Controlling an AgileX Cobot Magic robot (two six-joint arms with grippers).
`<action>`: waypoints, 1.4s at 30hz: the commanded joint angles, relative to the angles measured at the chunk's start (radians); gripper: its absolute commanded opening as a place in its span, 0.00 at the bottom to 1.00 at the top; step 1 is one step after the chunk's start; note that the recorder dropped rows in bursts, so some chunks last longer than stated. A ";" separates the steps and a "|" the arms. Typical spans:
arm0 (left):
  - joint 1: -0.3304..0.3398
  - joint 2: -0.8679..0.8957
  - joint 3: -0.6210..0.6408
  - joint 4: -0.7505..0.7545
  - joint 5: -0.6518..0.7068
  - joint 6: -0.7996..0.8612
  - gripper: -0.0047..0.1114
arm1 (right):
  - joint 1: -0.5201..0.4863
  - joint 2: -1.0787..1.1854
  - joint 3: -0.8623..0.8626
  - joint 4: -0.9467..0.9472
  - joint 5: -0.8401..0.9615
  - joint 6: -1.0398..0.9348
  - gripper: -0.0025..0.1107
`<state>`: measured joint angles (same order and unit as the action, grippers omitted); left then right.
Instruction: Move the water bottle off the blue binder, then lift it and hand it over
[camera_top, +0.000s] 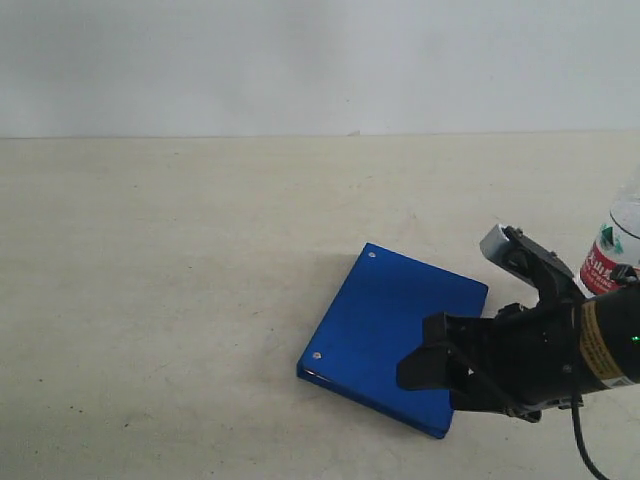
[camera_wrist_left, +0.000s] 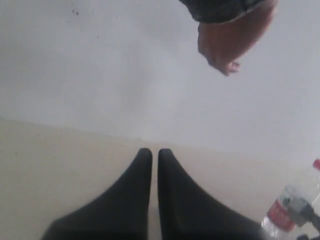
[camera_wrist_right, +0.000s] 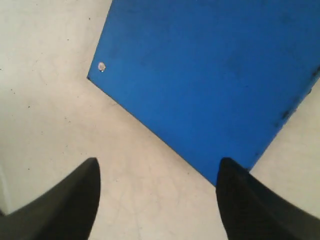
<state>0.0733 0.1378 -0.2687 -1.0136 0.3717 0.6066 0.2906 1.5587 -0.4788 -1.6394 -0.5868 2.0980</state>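
Observation:
The blue binder lies flat on the table, nothing on top of it; it also fills much of the right wrist view. The water bottle stands on the table right of the binder, cut off by the frame edge and partly behind the right arm. In the left wrist view the water bottle is small and blurred. My right gripper hangs open over the binder's near right corner, empty. My left gripper is shut on nothing and does not show in the exterior view.
A person's hand hangs in the air in the left wrist view. Two silver rivets mark the binder's left edge. The beige table runs back to a white wall.

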 joint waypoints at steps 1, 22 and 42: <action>-0.002 0.323 -0.072 -0.017 0.098 0.143 0.08 | -0.002 0.002 0.002 0.015 0.016 -0.004 0.55; -0.033 1.744 -0.472 -0.731 0.612 0.879 0.60 | -0.002 0.072 0.002 0.135 0.245 -0.004 0.55; -0.179 1.953 -0.693 -0.556 0.473 0.826 0.60 | -0.002 0.083 -0.211 0.197 -0.078 -0.068 0.55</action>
<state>-0.1000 2.0908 -0.9557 -1.5760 0.8448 1.4405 0.2906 1.6414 -0.6682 -1.4303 -0.6390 2.0079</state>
